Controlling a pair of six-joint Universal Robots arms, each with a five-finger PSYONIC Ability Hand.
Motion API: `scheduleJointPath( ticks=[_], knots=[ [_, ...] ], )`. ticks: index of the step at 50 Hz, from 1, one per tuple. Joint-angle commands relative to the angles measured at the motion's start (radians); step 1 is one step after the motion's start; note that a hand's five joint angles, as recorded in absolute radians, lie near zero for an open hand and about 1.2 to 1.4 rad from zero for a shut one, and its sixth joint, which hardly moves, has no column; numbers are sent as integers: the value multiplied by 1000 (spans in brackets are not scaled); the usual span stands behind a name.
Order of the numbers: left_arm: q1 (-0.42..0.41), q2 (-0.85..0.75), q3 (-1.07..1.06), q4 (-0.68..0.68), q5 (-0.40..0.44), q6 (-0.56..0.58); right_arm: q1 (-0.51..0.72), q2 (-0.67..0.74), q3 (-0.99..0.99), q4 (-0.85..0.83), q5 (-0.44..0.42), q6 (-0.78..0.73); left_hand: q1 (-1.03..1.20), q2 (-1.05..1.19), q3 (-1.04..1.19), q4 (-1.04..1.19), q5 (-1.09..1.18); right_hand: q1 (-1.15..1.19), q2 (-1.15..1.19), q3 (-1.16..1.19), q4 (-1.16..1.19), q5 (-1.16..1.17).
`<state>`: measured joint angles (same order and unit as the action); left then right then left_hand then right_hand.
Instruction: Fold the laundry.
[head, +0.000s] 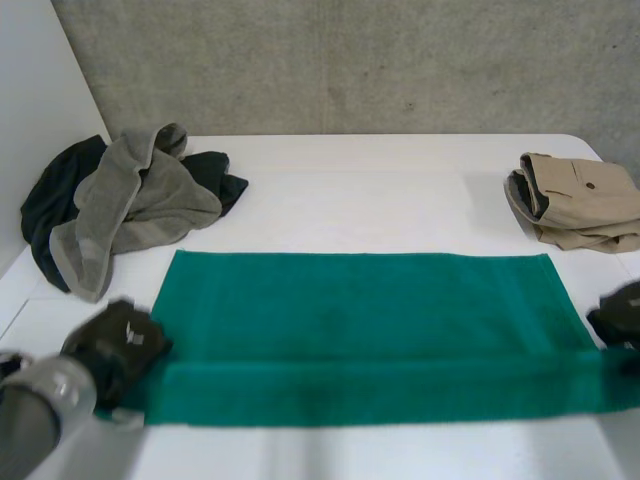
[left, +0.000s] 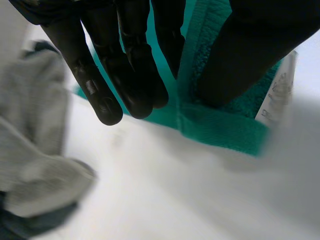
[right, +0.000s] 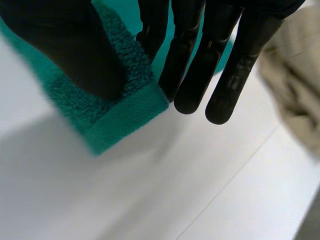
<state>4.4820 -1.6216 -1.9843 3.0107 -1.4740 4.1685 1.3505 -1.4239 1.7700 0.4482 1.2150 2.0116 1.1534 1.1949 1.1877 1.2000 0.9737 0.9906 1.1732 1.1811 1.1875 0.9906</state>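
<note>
Green towel is pinched at its near corners by the left hand and right hand, its fold judged barely begun, with a grey heap left unfolded.

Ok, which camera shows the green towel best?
The head view: the whole green towel lies spread across the table. The left wrist view gives one corner, pinched by the left hand; the right wrist view another corner, pinched by the right hand.
</note>
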Motion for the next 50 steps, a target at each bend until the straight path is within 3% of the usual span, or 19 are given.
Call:
scheduleJointPath(
  ticks=[1,11,21,22,23,24,25,26,28,32,37,41,46,50],
  knots=[
    [-66,-258,252,224,-20,-213,177,189,-128,-275,49,154,243,201,209,196,248,406,223,215,209,231],
    [-152,-570,585,376,-161,-252,271,413,-286,-502,221,173,243,201,209,196,248,406,223,215,209,231],
    [-170,-759,779,415,-172,-251,308,533,-363,-740,238,165,243,201,209,196,248,406,223,215,209,231],
    [-171,-765,780,421,-170,-252,314,549,-375,-767,239,162,229,187,194,182,234,29,-154,-162,-168,-146],
    [-173,-768,780,430,-170,-252,315,557,-380,-779,241,161,-77,-118,-111,-123,-71,-280,-463,-471,-477,-455],
    [-181,-770,777,453,-173,-251,318,563,-386,-790,247,162,-641,-682,-675,-687,-635,-545,-727,-735,-742,-719],
    [-184,-770,777,467,-175,-252,319,569,-392,-796,253,167,-710,-752,-744,-757,-705,-780,-963,-970,-977,-955],
    [-188,-770,777,481,-181,-252,319,572,-400,-807,267,173,-766,-808,-800,-813,-761,-816,-999,-1007,-1013,-991],
    [-201,-762,771,504,-190,-254,317,563,-400,-813,282,180,-979,-1020,-1013,-1025,-974,-816,-999,-1007,-1013,-991],
    [-213,-741,742,510,-229,-255,312,516,-383,-801,305,222,-979,-1020,-1013,-1025,-974,-816,-999,-1007,-1013,-991],
    [-214,-653,656,507,-255,-258,286,409,-319,-714,297,303,-979,-1020,-1013,-1025,-974,-816,-999,-1007,-1013,-991],
    [-214,-563,552,508,-244,-264,248,300,-264,-550,249,364,-979,-1020,-1013,-1025,-974,-816,-999,-1007,-1013,-991],
    [-213,-485,443,514,-243,-269,173,235,-158,-352,126,385,-979,-1020,-1013,-1025,-974,-816,-999,-1007,-1013,-991],
    [-213,-455,375,521,-241,-269,112,206,-66,-359,57,383,-979,-1020,-1013,-1025,-974,-721,-904,-911,-918,-896]
  ],
)
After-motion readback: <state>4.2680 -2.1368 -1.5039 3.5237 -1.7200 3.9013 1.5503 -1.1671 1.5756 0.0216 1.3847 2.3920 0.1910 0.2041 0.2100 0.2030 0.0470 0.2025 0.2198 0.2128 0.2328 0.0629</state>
